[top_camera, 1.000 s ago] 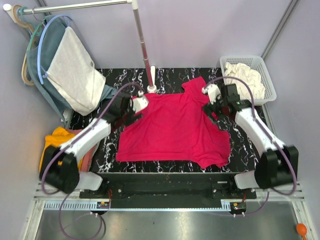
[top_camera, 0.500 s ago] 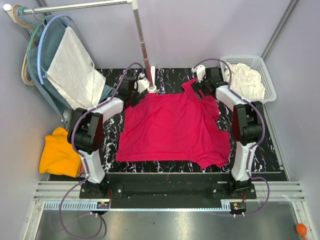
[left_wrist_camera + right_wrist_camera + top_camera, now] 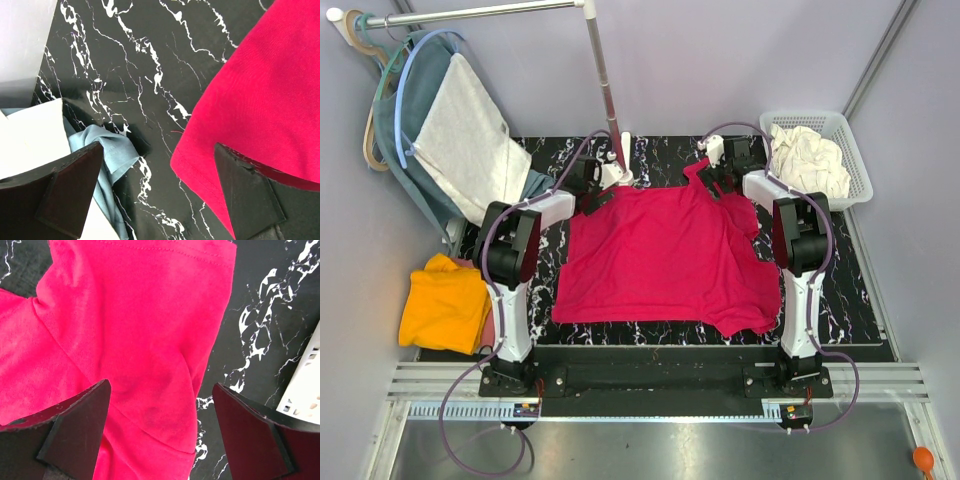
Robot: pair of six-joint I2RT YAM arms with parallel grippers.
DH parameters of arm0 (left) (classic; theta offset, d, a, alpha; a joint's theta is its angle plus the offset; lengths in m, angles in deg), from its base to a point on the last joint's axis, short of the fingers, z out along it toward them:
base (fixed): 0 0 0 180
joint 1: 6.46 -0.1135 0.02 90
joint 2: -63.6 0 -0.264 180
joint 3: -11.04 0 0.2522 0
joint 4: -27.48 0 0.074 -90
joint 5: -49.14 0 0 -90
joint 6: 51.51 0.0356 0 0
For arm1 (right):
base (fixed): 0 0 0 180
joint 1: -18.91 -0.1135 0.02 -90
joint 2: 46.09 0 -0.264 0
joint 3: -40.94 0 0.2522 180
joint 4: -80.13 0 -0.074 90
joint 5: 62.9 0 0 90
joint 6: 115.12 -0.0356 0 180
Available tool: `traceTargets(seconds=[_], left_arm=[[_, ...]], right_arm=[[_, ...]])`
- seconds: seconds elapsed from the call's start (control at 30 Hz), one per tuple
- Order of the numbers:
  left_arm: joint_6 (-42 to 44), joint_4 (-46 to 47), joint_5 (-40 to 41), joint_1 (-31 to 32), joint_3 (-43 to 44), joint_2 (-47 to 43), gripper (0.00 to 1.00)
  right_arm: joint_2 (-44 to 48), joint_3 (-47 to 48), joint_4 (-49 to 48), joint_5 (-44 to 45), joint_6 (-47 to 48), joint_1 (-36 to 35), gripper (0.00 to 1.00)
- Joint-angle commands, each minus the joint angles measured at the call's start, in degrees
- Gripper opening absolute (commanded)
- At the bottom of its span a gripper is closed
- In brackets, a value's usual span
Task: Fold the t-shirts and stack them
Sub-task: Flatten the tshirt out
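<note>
A crimson-pink t-shirt point(image 3: 665, 255) lies spread on the black marble table point(image 3: 820, 290). My left gripper point(image 3: 592, 192) hovers open at the shirt's far left corner point(image 3: 250, 100); its right finger point(image 3: 250, 195) is over the hem and its left finger point(image 3: 65, 190) is over a teal-blue cloth. My right gripper point(image 3: 718, 178) stands open above the far right sleeve point(image 3: 150, 340), with nothing between its fingers point(image 3: 75, 425). An orange-yellow t-shirt point(image 3: 440, 305) lies folded on the table's near left corner. A cream-white t-shirt point(image 3: 810, 160) sits crumpled in the basket.
A white basket point(image 3: 855, 165) stands at the far right corner; its wall point(image 3: 305, 385) is close to my right gripper. Grey-white and teal-blue garments point(image 3: 470, 140) hang at the far left, one tail point(image 3: 110, 155) resting on the table. A rack pole point(image 3: 608, 90) stands behind the shirt.
Both arms have stretched away from me, from the shirt's sides to its far corners. The orange-yellow shirt is no longer covered by the left arm. The crimson shirt has not moved.
</note>
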Motion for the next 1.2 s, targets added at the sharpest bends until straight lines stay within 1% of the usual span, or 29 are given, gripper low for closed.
traceTargets(seconds=[0.0,0.43,0.7,0.93,1.17], left_arm=[[2.5,2.3,0.8,-0.8,1.6,1.5,0.99],[6.8,3.4,2.6,-1.2,1.0,5.0,0.99],[10.3,4.7,4.2,-1.6,0.4,6.0,0.99],[12.7,4.7,5.4,-2.8,3.1,8.0,0.99],[13.7,5.3,5.8,-3.3,6.1,9.9,0.99]], right_arm=[[-0.4,2.8,-3.0,0.0,0.8,0.5,0.91],[-2.7,1.7,-5.0,2.1,4.1,0.5,0.91],[-6.9,4.3,-6.6,5.2,7.0,0.6,0.9],[-8.2,6.7,-6.6,7.4,8.5,0.9,0.9],[-5.3,2.2,-6.7,7.3,7.9,1.0,0.9]])
